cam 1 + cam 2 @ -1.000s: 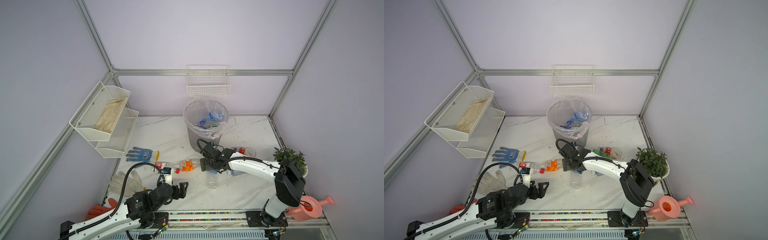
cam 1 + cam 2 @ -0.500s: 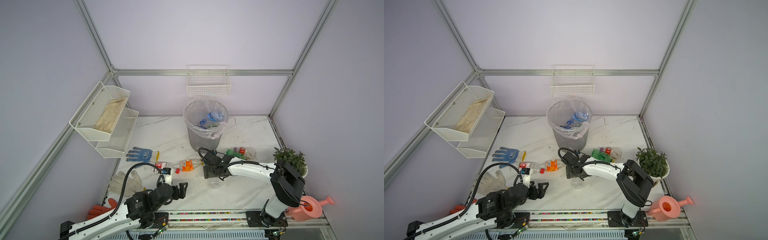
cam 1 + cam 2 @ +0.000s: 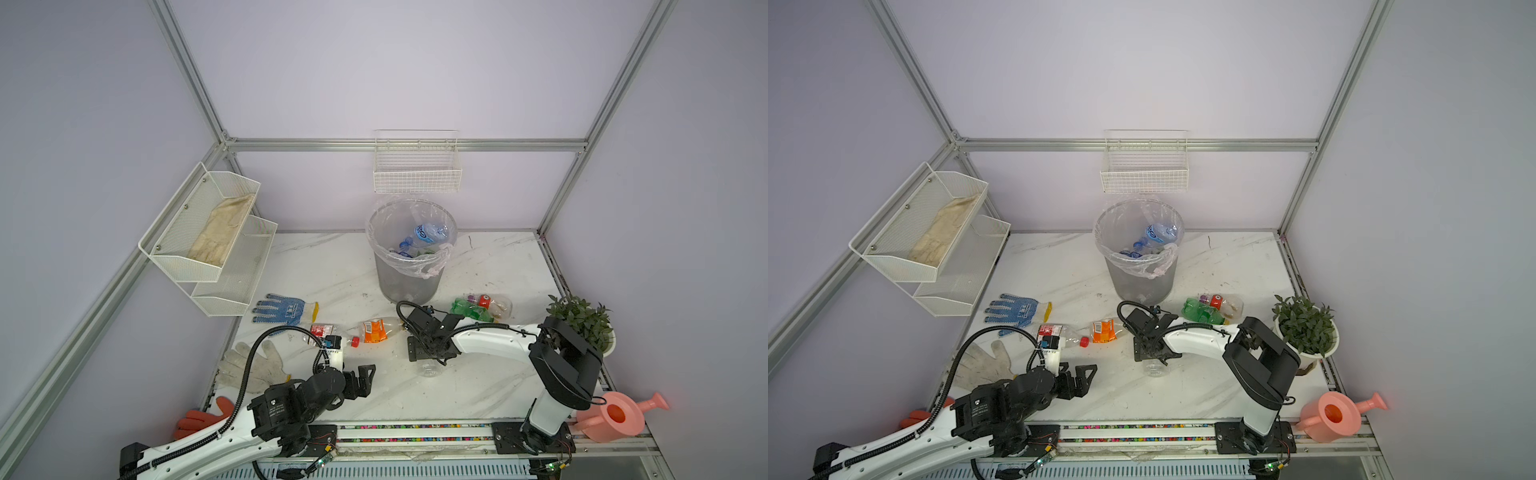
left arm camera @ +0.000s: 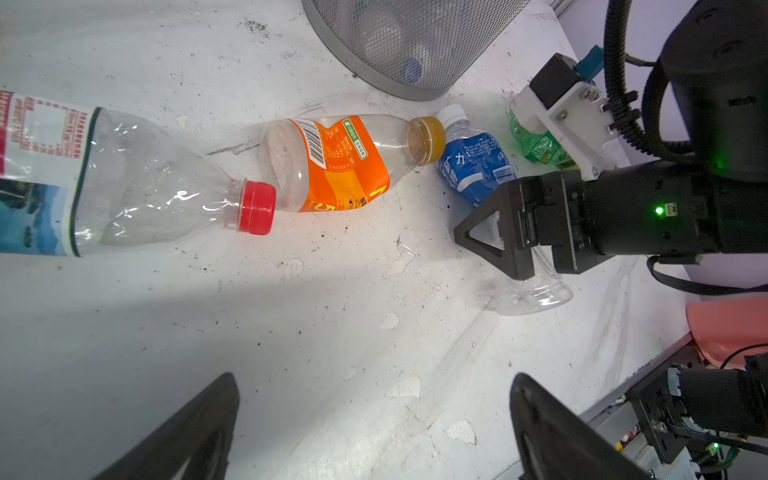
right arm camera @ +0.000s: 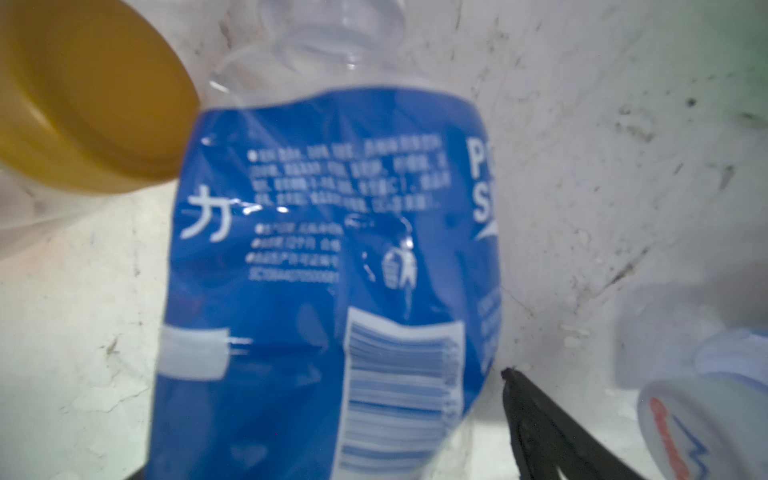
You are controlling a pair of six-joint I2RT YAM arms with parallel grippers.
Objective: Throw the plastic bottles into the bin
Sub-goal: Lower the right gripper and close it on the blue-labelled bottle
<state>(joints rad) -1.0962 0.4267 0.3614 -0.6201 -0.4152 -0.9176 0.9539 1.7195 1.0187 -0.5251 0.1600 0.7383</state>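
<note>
The bin [image 3: 407, 282] [image 3: 1138, 286] stands at the back middle with several plastic bottles inside. On the table lie a red-capped bottle [image 3: 328, 336] [image 4: 124, 187], an orange-labelled bottle [image 3: 376, 330] [image 4: 340, 162] and a green bottle [image 3: 469, 309] [image 3: 1202, 311]. My right gripper [image 3: 428, 353] [image 3: 1152, 351] [image 5: 332, 415] is down over a blue-labelled bottle [image 5: 324, 270] [image 4: 473, 166]. Its jaws straddle the bottle, open; one finger [image 5: 540, 415] stands just clear of the label and the other is hidden. My left gripper [image 3: 361, 380] [image 4: 374, 415] hangs open over bare table near the front.
A blue-dotted glove [image 3: 286, 311], a white glove [image 3: 253, 365] and an orange glove [image 3: 199, 417] lie at the left. White wire baskets [image 3: 208, 232] [image 3: 415, 174] hang on the walls. A potted plant [image 3: 582, 320] and a pink watering can [image 3: 615, 419] stand at the right.
My right gripper has dropped and come toward the front, from beside the bin down onto the blue-labelled bottle. The left arm has stayed still.
</note>
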